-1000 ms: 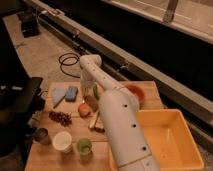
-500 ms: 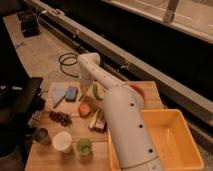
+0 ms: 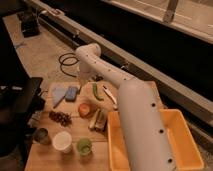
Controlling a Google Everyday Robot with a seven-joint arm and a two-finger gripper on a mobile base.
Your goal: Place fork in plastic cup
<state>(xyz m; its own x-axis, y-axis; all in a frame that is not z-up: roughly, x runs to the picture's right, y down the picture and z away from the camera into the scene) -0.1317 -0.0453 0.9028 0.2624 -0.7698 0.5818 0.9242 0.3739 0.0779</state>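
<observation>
Lifting seems the current step: the gripper (image 3: 84,82), fingers together by the table's (image 3: 50,131) far edge, must carry the fork (image 3: 94,120) to the green cup (image 3: 84,146).

The wooden surface (image 3: 49,159) carries a wide yellow plastic bin (image 3: 186,142), a white cup (image 3: 62,141) beside a dark metal cup (image 3: 41,136), a bunch of dark grapes (image 3: 60,118), a round orange fruit (image 3: 85,109) and a blue rectangular sponge (image 3: 71,93).
</observation>
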